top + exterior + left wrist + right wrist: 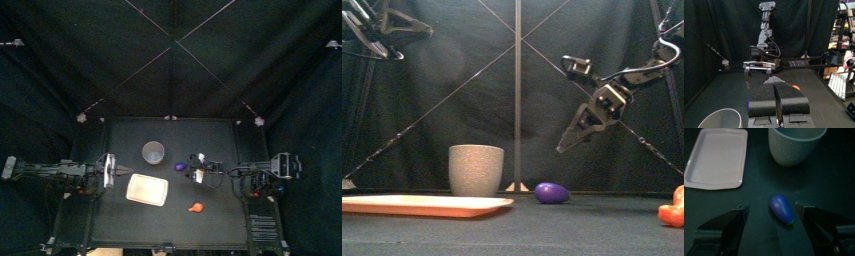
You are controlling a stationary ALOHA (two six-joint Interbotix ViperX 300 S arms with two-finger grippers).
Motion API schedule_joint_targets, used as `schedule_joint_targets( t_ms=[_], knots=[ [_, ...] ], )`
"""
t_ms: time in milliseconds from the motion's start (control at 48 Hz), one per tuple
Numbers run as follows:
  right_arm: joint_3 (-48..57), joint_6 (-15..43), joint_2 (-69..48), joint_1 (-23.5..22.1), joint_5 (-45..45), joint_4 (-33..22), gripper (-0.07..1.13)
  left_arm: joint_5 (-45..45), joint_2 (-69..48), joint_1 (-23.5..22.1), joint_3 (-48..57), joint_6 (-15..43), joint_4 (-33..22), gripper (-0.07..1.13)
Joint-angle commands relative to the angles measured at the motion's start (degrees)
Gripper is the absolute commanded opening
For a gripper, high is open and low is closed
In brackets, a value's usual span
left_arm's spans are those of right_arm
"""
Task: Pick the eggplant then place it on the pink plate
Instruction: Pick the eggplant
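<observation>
My right end effector [771, 206], wide, over eggplant [782, 210] on table [837, 183] near grey cup [796, 145], off pink plate [717, 158]; left end effector [777, 100] closed.

Grey speckled cup [154, 151] stands upright at back; orange toy [195, 208] lies near front

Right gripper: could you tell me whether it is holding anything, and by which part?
Nothing is held: the right gripper hovers open above the eggplant, jaws clear of it.

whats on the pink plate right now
Nothing shows on the pink plate; its whole surface is bare from above. The eggplant lies off it, near the grey cup. Its underside is hidden.
</observation>
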Motion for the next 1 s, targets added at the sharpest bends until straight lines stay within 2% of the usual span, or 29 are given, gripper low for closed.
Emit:
schedule_joint_targets(
  t_ms=[21,396,688,833,1000],
  knots=[
    [-2.9,0.1,2.3,-1.4,1.1,0.1,1.05,-0.2,0.1,0.2,-0.7,0.0,0.2,-0.04],
    [-9.5,-0.2,12.6,-2.6,6.3,-0.4,1.04,0.0,0.1,0.3,-0.6,0.0,0.2,-0.04],
    [-11.4,0.0,15.0,-2.9,8.5,-0.4,1.00,0.0,0.1,0.2,-0.6,0.0,0.2,-0.04],
    [-11.4,0.0,15.2,-2.8,8.6,-0.2,0.89,0.0,0.1,0.2,-0.6,0.0,0.2,-0.04],
    [-11.4,0.1,15.6,-2.7,8.6,0.7,0.70,0.0,0.1,0.3,-0.6,0.0,0.2,-0.04]
  ],
)
